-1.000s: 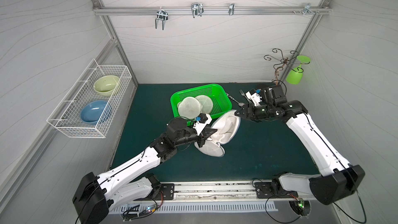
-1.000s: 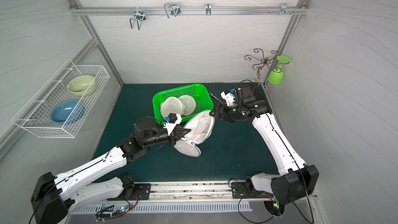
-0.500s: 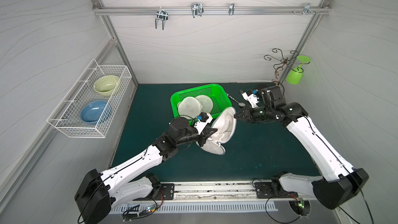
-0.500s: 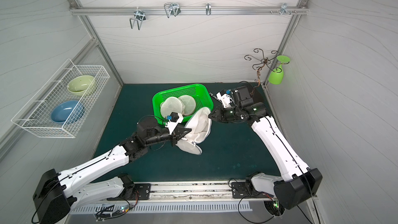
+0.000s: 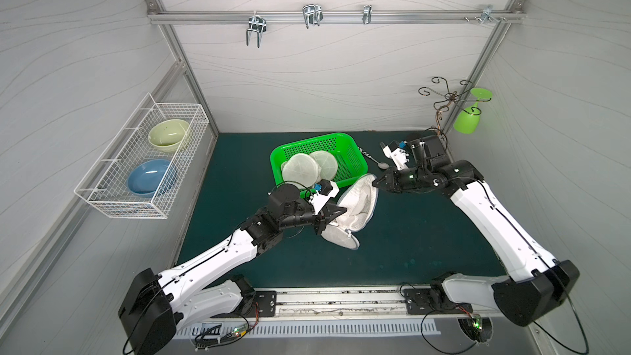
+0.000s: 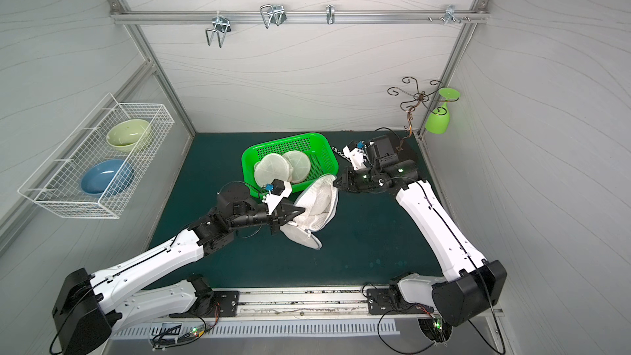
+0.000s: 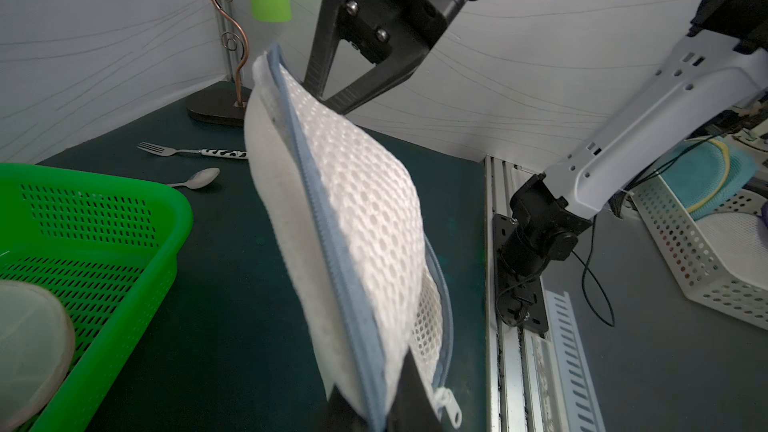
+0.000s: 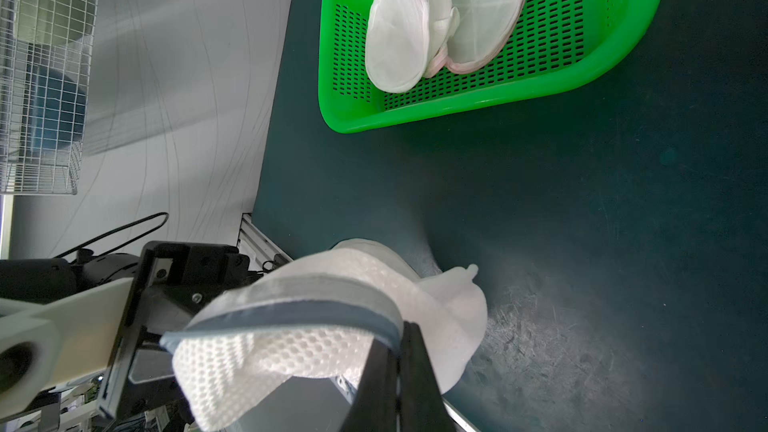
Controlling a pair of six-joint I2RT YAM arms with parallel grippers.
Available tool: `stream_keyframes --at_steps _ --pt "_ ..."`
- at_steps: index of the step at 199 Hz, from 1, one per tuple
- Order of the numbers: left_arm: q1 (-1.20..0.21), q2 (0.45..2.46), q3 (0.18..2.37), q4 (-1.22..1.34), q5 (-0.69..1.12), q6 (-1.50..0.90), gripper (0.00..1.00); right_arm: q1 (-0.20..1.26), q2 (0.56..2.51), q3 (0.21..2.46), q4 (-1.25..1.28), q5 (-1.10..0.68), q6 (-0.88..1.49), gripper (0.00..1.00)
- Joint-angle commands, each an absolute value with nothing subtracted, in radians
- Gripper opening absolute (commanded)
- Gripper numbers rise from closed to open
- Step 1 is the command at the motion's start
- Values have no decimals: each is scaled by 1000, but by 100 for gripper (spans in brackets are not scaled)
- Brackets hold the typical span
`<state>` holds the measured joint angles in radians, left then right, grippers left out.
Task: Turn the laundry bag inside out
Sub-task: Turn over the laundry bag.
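The laundry bag (image 5: pixel 359 204) (image 6: pixel 319 201) is white mesh with a blue-grey zipper rim. It hangs stretched between my two grippers over the dark green mat, and its lower fold is clear of the mat. My left gripper (image 5: pixel 339 216) (image 6: pixel 299 214) is shut on the bag's lower zipper edge; in the left wrist view the rim (image 7: pixel 332 218) runs down into the left gripper (image 7: pixel 380 407). My right gripper (image 5: pixel 375 183) (image 6: pixel 336 183) is shut on the bag's upper rim. In the right wrist view the right gripper (image 8: pixel 400 340) pinches the blue rim beside the mesh (image 8: pixel 274 355).
A green basket (image 5: pixel 357 158) with round mesh bags (image 5: pixel 300 174) stands just behind the held bag. A spoon (image 5: pixel 381 164) and a fork (image 7: pixel 187 151) lie near the right arm. A wire rack (image 5: pixel 112 196) holds bowls on the left wall. A hook stand with a green glass (image 5: pixel 467 121) is at the back right.
My right gripper is still shut on the bag's upper rim. The left gripper stays shut on the lower edge, and the bag is pulled a little more upright.
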<state>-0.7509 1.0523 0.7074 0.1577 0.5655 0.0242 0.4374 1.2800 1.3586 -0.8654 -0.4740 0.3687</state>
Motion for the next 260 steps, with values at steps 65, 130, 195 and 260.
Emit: stream_keyframes --at_steps 65,130,195,260 --pt "-766 998 807 163 660 210 0 460 1387 1221 -975 -478 179 0" --pt "-765 963 687 502 389 7 0 445 1330 1223 -923 -707 253 36" --pt "-764 1024 673 511 341 -120 0 231 1189 1337 -896 -573 485 56" --pt "-764 1052 682 474 330 -130 0 356 1181 1381 -868 -571 464 42"
